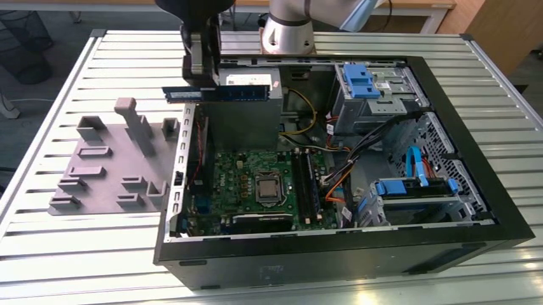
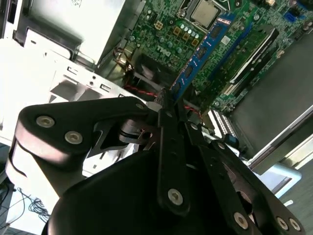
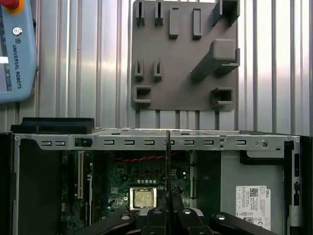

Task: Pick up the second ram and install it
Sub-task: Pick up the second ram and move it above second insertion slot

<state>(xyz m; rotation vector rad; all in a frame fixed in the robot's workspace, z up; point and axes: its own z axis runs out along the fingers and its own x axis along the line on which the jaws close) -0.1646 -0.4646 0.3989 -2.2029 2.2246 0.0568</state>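
In the exterior view my gripper [image 1: 202,86] hangs over the back left corner of the open computer case [image 1: 339,254] and is shut on the second ram [image 1: 227,93], a blue-green stick held level above the case. The second wrist view has the fingers [image 2: 168,122] clamped near the middle of the ram [image 2: 203,51], which reaches out over the green motherboard [image 2: 166,29]. Seen from the first wrist view, the ram [image 3: 167,161] is an edge-on thin line rising from the gripper [image 3: 167,208]. The motherboard [image 1: 254,184] with its memory slots [image 1: 306,184] lies below and apart from the stick.
The grey holder plate [image 1: 110,165] with upright blocks lies on the slatted table at the exterior view's left of the case. Blue drive bays [image 1: 365,79], cables [image 1: 357,152] and the case's metal walls surround the board. A teach pendant [image 3: 17,49] rests on the table.
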